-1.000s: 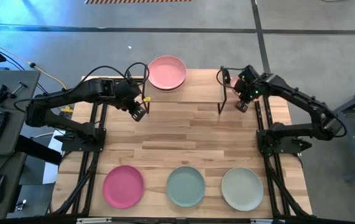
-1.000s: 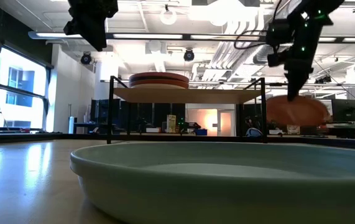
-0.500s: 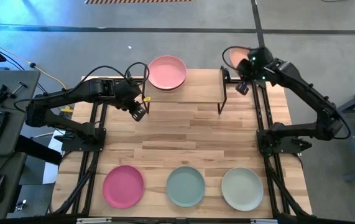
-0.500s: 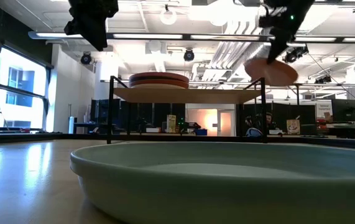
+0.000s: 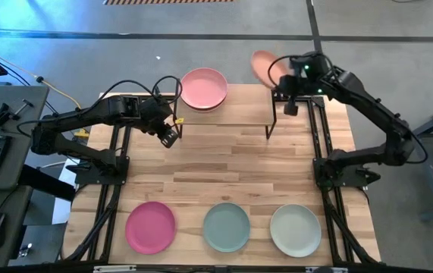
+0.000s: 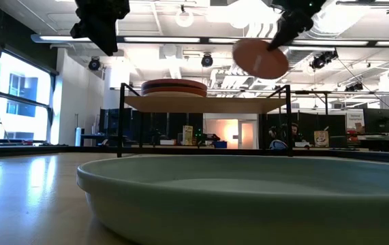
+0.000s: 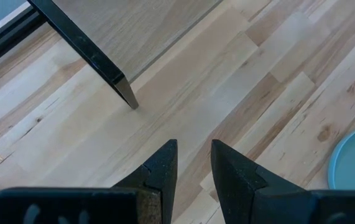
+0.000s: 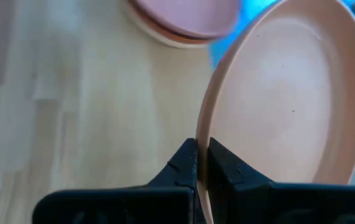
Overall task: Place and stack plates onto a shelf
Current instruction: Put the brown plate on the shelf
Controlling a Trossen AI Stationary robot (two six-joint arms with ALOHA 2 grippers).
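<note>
- Butcher-block tabletop [image 5: 224, 163] carries the low wooden shelf on black legs [image 5: 246, 114], with a stack of round matte pink plates [image 5: 204, 88] at its left end.
- Our right gripper [image 5: 290, 76] pinches the round peach plate [image 5: 263, 67] by its rim, tilted, above the shelf.
- We should level it over the stack before release.
- Our left gripper [image 7: 193, 163] waits, slightly parted, holding nothing.

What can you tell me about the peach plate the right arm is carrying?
The peach plate is round, shallow and matte, with a low raised rim and a plain, unmarked inside. The right gripper is shut on its rim, pinching the edge between both fingers. It hangs tilted in the air, above the shelf near its right end, touching nothing but the gripper. A stack of plates with a pink one on top sits on the shelf's left half, apart from it.
</note>
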